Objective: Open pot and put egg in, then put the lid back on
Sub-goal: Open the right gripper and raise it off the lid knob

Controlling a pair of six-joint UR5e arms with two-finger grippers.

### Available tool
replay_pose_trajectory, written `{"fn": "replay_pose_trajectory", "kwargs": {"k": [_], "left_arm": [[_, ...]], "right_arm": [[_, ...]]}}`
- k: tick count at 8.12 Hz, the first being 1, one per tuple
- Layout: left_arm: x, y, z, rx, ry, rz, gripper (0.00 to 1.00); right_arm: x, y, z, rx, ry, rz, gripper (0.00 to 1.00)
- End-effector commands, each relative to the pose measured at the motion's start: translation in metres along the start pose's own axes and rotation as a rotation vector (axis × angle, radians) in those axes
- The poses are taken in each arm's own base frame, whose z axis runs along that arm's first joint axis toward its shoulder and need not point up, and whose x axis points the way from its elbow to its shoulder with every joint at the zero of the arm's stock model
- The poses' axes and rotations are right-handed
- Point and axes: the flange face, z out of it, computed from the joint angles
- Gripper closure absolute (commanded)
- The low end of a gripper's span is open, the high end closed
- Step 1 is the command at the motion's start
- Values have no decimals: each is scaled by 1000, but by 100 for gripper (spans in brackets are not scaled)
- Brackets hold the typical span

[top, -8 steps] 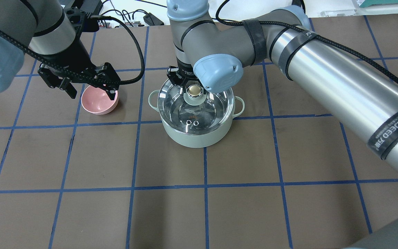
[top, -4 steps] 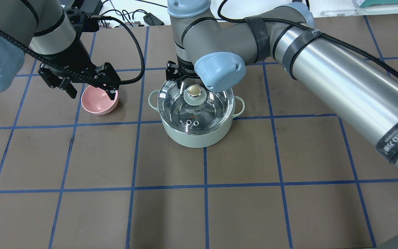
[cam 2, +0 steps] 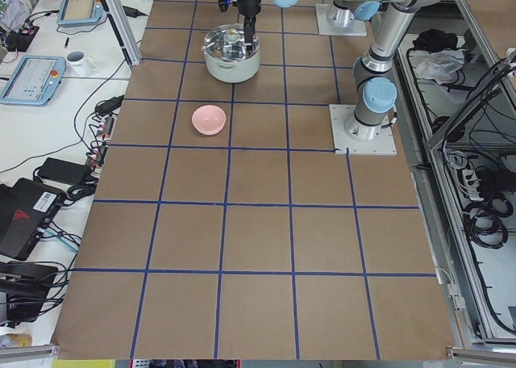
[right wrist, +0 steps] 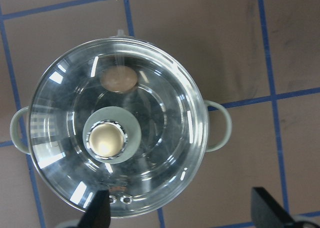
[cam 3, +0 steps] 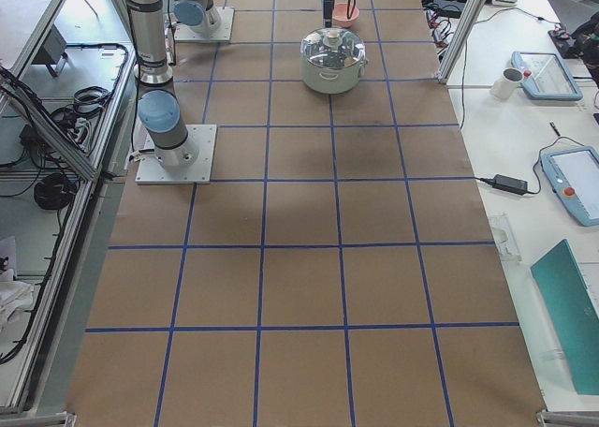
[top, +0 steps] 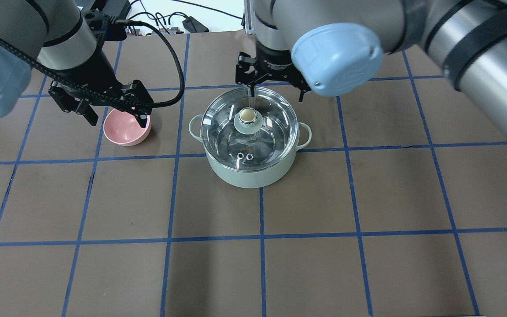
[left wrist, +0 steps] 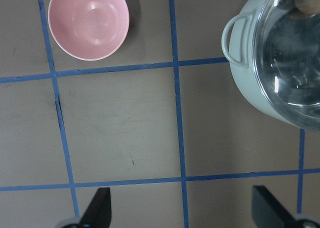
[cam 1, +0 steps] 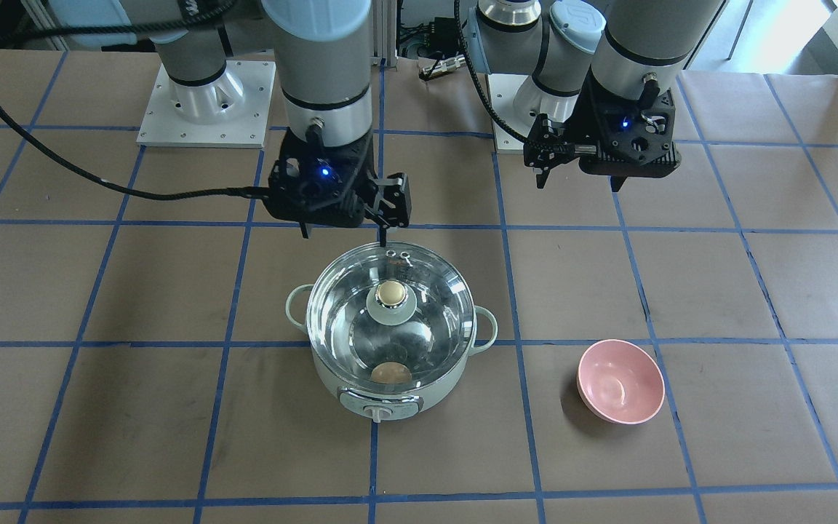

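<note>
My right gripper (right wrist: pixel 182 213), spread wide and empty, should, I judge, move off sideways clear of the lid (right wrist: pixel 160 153), seated on the pot (top: pixel 244 178) with the egg (right wrist: pixel 118 78) inside, its knob between 10 and 11 o'clock from my jaws in my wrist view.

No text, brand or number can be read. White marks on the right arm's casing (cam 1: pixel 197 9), at the far left, are cut off. Any marks on the front panel of the pot (cam 1: pixel 379 402) and on the tablets (cam 2: pixel 32 79) on the side bench (cam 2: pixel 56 134) are too small to make out.
</note>
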Motion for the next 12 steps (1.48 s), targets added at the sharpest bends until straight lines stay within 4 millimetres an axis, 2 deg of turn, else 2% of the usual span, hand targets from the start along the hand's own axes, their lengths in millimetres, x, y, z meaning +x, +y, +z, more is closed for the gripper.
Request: {"fn": "replay_pose_trajectory", "kwargs": {"k": [1, 2, 3, 8, 12], "left_arm": [[0, 0, 0, 0, 0, 0, 0], [0, 0, 0, 1, 0, 0, 0], [1, 0, 0, 3, 3, 0, 0], [8, 0, 0, 5, 47, 1, 0], [8, 0, -1, 5, 47, -9, 0]], "right_arm": [[90, -14, -58, -3, 1, 11, 0], [109, -16, -64, -17, 1, -13, 0], [118, -19, -66, -20, 0, -35, 0], [117, -14, -59, -37, 6, -49, 0], [116, -12, -64, -29, 3, -50, 0]]}}
